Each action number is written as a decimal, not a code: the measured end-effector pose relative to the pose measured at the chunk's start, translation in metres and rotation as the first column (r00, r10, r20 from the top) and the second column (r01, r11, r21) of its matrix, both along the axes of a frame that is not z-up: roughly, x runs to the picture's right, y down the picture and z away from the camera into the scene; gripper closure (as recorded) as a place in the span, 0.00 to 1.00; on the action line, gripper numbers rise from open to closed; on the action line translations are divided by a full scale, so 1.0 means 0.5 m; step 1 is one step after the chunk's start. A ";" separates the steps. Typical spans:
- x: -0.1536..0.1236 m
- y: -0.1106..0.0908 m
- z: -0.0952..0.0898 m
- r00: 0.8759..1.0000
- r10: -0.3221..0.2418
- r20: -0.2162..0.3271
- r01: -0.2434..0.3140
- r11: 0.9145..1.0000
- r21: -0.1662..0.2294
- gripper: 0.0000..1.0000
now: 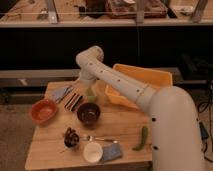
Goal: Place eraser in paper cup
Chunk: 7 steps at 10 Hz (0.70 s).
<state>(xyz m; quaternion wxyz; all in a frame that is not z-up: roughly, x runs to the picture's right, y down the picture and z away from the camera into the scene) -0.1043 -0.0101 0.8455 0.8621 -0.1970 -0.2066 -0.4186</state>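
Observation:
The eraser (74, 101), a flat block with dark and pale stripes, lies on the wooden table (120, 127) at the back left, between an orange bowl and a dark brown bowl. The paper cup (93, 151), white with a cream inside, stands upright near the front edge. My arm reaches from the lower right to the back of the table and bends down there. My gripper (88, 85) hangs at the arm's end just above a small green cup (90, 94), to the right of the eraser and far from the paper cup.
An orange bowl (43, 110) sits at the left and a dark brown bowl (88, 113) in the middle. A yellow bin (142, 82) stands at the back right. A grey-blue cloth (61, 93), a dark cluster (71, 136), a utensil (99, 139), a blue cloth (112, 153) and a green vegetable (143, 138) lie around.

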 end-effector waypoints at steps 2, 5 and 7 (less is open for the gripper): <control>-0.001 0.002 0.002 1.000 -0.004 0.007 0.004 1.000 -0.004 0.20; -0.044 0.007 0.006 0.995 -0.031 0.095 0.032 0.999 -0.003 0.20; -0.107 0.016 0.005 0.984 -0.075 0.159 0.075 0.997 0.004 0.20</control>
